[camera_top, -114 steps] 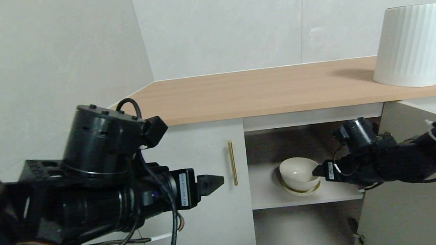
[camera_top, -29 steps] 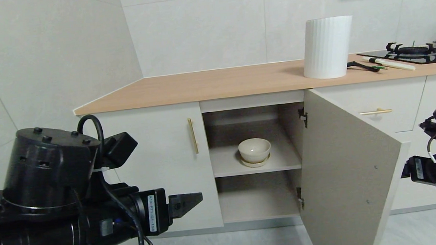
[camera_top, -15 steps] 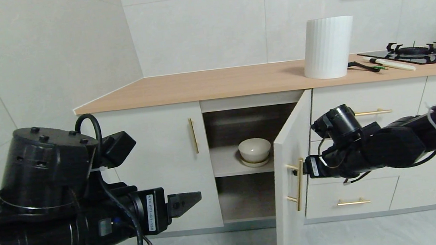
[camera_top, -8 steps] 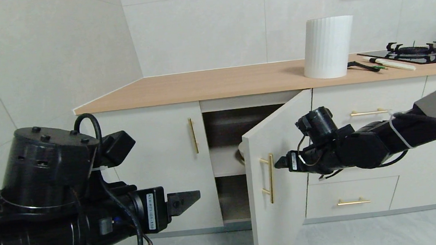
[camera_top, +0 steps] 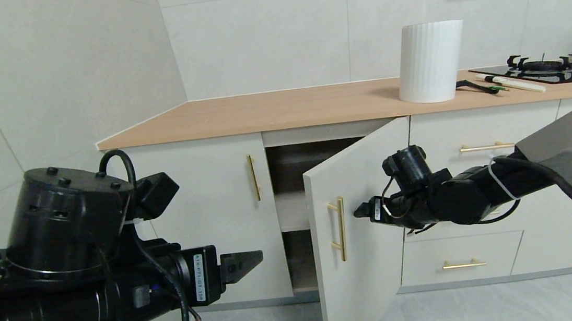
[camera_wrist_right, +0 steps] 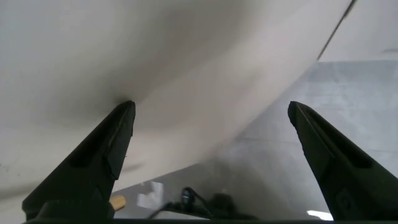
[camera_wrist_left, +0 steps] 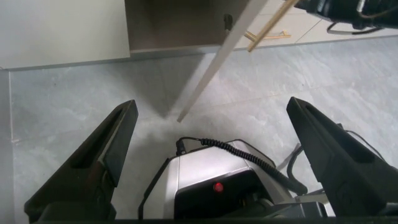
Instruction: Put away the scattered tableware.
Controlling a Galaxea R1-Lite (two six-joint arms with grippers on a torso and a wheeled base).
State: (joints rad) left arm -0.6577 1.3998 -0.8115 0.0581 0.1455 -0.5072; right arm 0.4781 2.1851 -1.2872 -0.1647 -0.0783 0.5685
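Observation:
The cabinet door (camera_top: 359,237) stands partly ajar, its gold handle (camera_top: 338,229) facing me. My right gripper (camera_top: 358,210) rests against the door's outer face just beside the handle; in the right wrist view the gripper (camera_wrist_right: 211,155) is open with the pale door panel (camera_wrist_right: 186,68) close in front and nothing between the fingers. The door hides the stacked bowls, and a sliver of the cabinet shelf (camera_top: 291,211) shows in the gap. My left gripper (camera_top: 243,264) hangs low at the left, open and empty, over the floor (camera_wrist_left: 81,99).
A white ribbed canister (camera_top: 430,61) stands on the wooden countertop (camera_top: 270,110), with utensils (camera_top: 509,84) and a gas stove (camera_top: 544,63) to its right. Drawers (camera_top: 463,264) lie behind the right arm. The left cabinet door (camera_top: 207,210) is closed.
The camera backed away from the cabinet after the earliest frame. The right arm has since pushed the wide-open door leftward toward shut, covering the bowls. The left arm has also moved.

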